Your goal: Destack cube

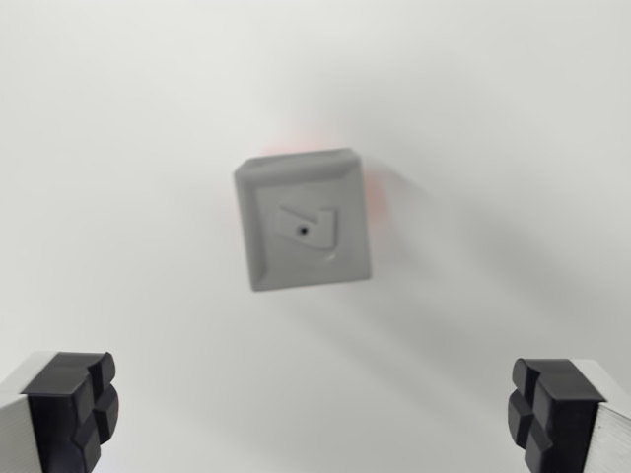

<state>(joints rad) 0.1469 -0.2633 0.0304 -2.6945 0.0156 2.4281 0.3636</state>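
Observation:
A grey cube point(304, 221) sits in the middle of the wrist view, seen from above and slightly blurred, with a small recessed mark and a dark dot on its top face. A thin red edge point(376, 202) of something beneath it shows along its top and right sides; the rest of that thing is hidden. My gripper point(314, 419) is open, above and nearer the picture's bottom than the cube. One black fingertip point(72, 409) stands at the wrist view's lower left, the other fingertip point(552, 409) at the lower right, with nothing between them.
A plain white surface point(128, 128) fills the view around the cube. A soft shadow point(424, 296) falls to the cube's lower right.

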